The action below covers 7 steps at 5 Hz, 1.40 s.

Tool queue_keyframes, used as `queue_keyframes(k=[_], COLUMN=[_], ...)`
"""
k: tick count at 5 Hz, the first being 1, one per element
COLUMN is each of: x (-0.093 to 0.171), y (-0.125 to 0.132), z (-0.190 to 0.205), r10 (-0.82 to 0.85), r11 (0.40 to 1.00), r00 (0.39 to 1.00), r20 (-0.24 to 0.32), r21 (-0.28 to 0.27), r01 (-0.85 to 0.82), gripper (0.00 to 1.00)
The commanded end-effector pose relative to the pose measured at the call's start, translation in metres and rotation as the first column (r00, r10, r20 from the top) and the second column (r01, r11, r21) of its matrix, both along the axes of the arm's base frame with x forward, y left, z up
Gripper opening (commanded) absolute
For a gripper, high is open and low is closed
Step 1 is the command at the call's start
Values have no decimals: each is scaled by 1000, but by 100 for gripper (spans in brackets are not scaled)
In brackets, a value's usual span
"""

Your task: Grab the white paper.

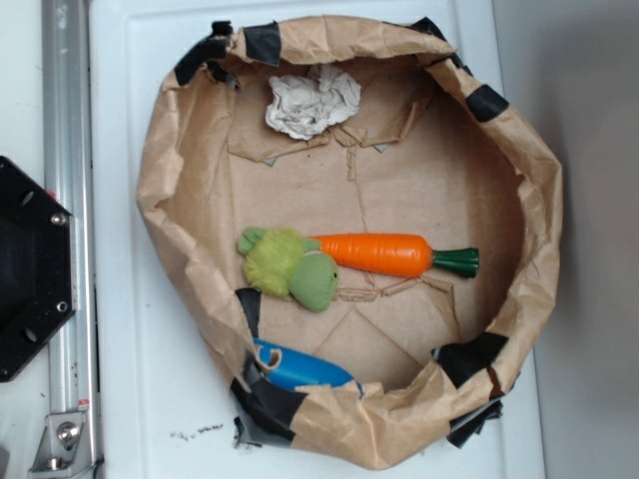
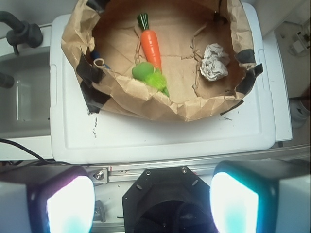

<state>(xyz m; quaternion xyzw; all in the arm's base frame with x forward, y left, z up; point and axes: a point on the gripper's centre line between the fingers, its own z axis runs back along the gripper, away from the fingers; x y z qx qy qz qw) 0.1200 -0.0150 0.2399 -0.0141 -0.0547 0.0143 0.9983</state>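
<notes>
My tool [image 2: 151, 199] hangs high and well back from the brown paper ring [image 2: 146, 99], fingers [image 2: 68, 204] spread wide and empty, with the white paper [image 2: 214, 61] lying far ahead, rightward, inside that ring.

Paper wad [image 1: 313, 102], plush [image 1: 290, 266], carrot [image 1: 377, 253] inside bag [image 1: 519, 150].
</notes>
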Motion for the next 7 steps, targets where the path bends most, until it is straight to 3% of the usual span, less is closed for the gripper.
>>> queue_keyframes(k=[1,2,3,4,5,6,7], x=[89,123,138,130,126,135,137], y=[19,36,41,40,71,102,118], z=[-38,-84,-132,-170,-183,-173,-170], r10=[-369,-513,-614,-733,-750,-720,-724], r11=[919,834,741,587,561,599,602], r00=[929,855,768,621,588,629,629], r20=[2,-84,-181,-277,-305,-293,-283], r21=[148,189,203,205,180,198,187], r01=[365,519,640,784,808,776,776], gripper=[100,100,100,100,100,100,100])
